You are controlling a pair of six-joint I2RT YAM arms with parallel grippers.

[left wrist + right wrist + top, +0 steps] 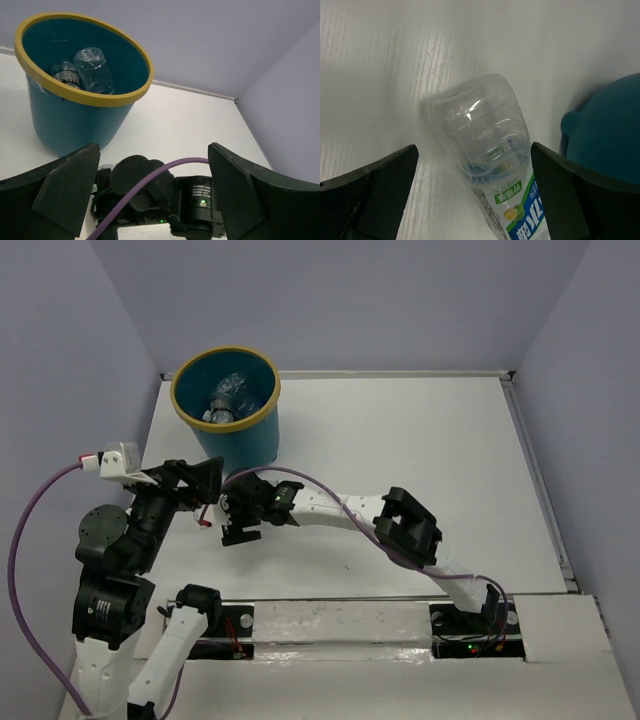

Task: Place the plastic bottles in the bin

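Right tool (474, 150) around half-seen bottle (481, 125)

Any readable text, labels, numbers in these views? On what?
None legible.
Table bottle label: large characters on blue, cut by frame edge, unreadable.
Same label, green patch: print too small.
Bottle in bin, dark label: blurred.
White sticker on black arm housing: too small.

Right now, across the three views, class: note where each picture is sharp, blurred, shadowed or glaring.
Top external: evenly lit and sharp, only faint shadow by the bin. Left wrist: bin crisp, its own fingers dark and soft. Right wrist: the bottle slightly blurred, white glints on its clear plastic.
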